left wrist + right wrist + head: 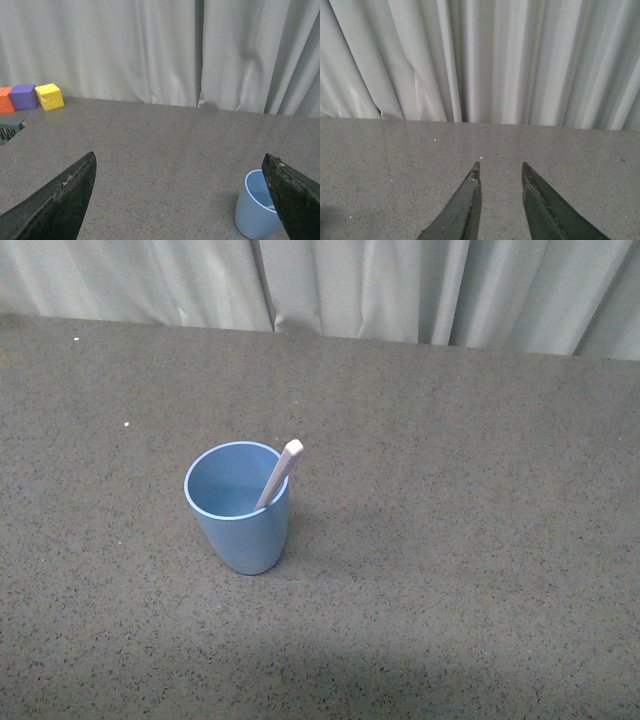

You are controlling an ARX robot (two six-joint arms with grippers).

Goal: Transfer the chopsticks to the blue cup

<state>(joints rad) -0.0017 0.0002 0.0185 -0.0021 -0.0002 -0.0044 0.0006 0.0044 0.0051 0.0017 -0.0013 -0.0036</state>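
The blue cup [238,507] stands upright on the grey speckled table [450,540]. The white chopstick [280,473] stands in it, leaning on the rim on its right side with its top end sticking out. Neither arm shows in the front view. In the left wrist view my left gripper [180,162] is open and empty, its jaws spread wide; the cup [256,207] sits low beside one finger [295,197], which hides part of it. In the right wrist view my right gripper [501,170] is slightly open and holds nothing, over bare table.
A pale curtain [400,285] hangs along the table's far edge. In the left wrist view yellow [49,96], purple [24,96] and orange [5,99] blocks sit at the far edge, with a grey object [9,129] near them.
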